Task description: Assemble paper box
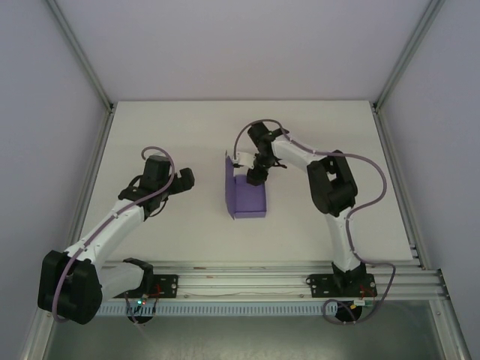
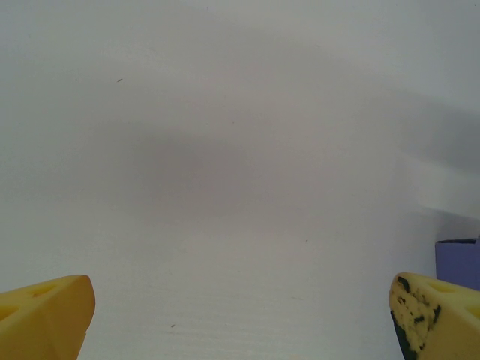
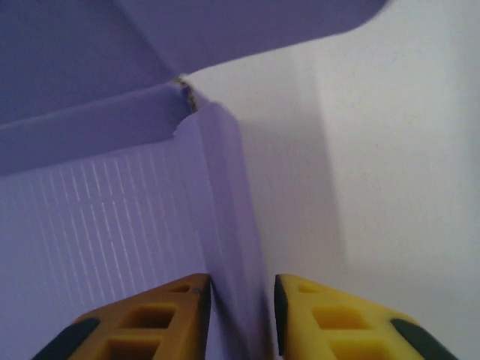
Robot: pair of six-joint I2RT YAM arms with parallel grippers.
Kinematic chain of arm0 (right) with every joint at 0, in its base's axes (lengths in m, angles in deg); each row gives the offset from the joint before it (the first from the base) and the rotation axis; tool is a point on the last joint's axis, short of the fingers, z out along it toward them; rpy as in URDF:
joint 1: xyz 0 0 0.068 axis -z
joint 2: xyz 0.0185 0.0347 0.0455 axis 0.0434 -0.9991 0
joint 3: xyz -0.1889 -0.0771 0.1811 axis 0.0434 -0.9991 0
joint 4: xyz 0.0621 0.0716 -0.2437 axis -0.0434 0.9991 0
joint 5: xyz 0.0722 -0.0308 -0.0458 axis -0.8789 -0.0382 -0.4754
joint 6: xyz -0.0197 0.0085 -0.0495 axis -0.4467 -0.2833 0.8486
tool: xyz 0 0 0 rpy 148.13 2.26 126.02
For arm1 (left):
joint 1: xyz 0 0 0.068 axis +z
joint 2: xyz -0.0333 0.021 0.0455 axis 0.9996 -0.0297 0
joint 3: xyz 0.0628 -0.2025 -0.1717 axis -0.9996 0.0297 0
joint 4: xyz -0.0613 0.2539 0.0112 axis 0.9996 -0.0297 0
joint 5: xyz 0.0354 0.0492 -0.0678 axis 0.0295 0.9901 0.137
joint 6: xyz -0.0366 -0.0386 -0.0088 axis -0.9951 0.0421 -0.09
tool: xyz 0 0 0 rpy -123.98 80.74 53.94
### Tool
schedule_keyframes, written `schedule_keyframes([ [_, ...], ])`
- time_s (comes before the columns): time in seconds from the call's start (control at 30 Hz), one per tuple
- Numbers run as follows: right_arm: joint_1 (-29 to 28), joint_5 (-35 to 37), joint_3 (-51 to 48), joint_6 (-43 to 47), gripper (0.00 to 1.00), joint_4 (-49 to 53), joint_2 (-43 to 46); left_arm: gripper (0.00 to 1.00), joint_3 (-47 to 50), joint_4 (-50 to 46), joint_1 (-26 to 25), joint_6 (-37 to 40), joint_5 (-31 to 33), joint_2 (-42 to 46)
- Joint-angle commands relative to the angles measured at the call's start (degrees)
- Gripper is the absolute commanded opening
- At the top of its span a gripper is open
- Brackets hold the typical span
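From above, the paper box (image 1: pixel 247 199) lies near the middle of the table (image 1: pixel 172 135), half built: its floor is flat, a tall panel stands along its left side, and low walls are up around it, but nothing closes it. The right gripper (image 1: pixel 255 176) is down at the box's far right part, while the left gripper (image 1: pixel 182 180) hangs well apart to the box's left. In the left wrist view its jaws are spread wide over bare table, with a sliver of purple card at the right edge. In the right wrist view the yellow fingers (image 3: pixel 180 315) pinch the box's upright side wall (image 3: pixel 225 225), and a large flap (image 3: pixel 225 30) is open above. I judge the side walls are being set; tucking flaps and closing the lid remain.
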Motion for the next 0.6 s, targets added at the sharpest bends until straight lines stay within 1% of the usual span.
schedule_keyframes([
  [0.0,-0.46,3.44,1.76,-2.66,0.10,2.37,-1.65,1.00,-0.07,0.73,0.68,-0.22,0.43,1.29],
  [0.07,-0.94,6.22,1.67,-4.67,0.05,2.23,-2.60,1.00,-0.08,0.48,0.70,-0.23,0.84,1.67],
  [0.1,-1.31,8.25,1.65,-6.04,0.00,2.26,-3.05,1.00,-0.01,0.40,0.62,-0.21,0.83,1.86],
  [0.23,-2.94,19.64,0.98,-13.08,0.00,1.51,-4.73,1.00,-0.18,-0.35,0.67,-0.51,1.12,2.42],
  [0.37,-5.47,31.73,-4.06,-19.98,0.00,-1.98,-4.91,1.00,0.38,-1.22,0.62,-0.83,2.84,3.75],
  [0.47,-6.86,36.29,-8.43,-23.20,0.01,-5.39,-4.45,1.00,0.69,-1.92,0.67,-0.86,3.96,5.12],
  [0.57,-7.88,40.33,-9.88,-24.99,0.01,-5.89,-5.26,1.00,0.46,-2.92,0.62,-1.09,5.26,6.07],
])
